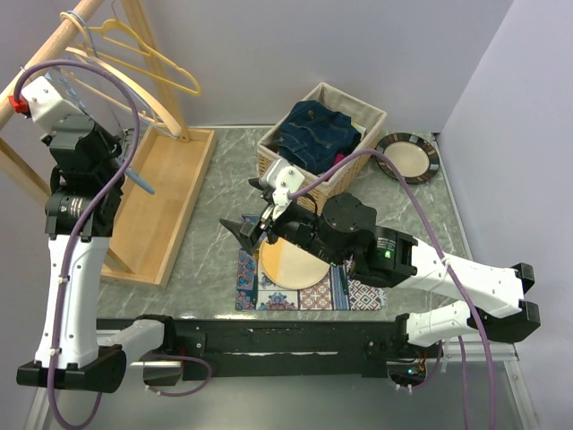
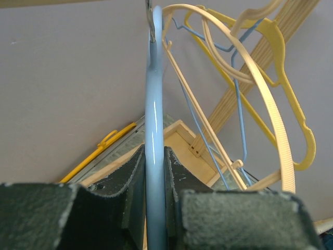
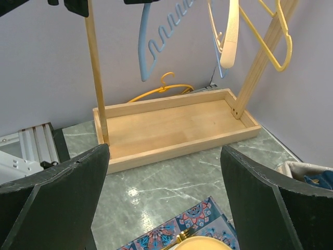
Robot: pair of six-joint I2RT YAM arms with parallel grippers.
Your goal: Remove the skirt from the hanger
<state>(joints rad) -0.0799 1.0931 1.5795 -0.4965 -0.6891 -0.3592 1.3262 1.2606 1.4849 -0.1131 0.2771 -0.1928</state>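
Concern on the left side: the left gripper is up at the wooden rack, its pads pressed onto the glossy arm of the blue hanger. That arm runs straight up from the pinch to its metal hook. I see no skirt on it, nor on the cream hanger or the yellow hanger just right of that gripper. The main cloth in view is a denim garment in the wicker basket, well away from the left gripper and just beyond the right one. It could be the skirt, but I can't confirm that. The right gripper is spread wide and holds nothing. It sits high over the round wooden plate, facing the rack's tray.

My read on the risks:
- The pinch is narrow and on smooth plastic, so the hanger can slip or pivot between the pads under load.
- The hook looks seated on the rail. Pulling down or sideways instead of lifting would drag or tip the rack.
- The neighbouring hangers crowd the hook and may snag and come off with it.
- The right arm is too far away to steady anything.
- If no garment is clipped on below the grip, the grab gains nothing.
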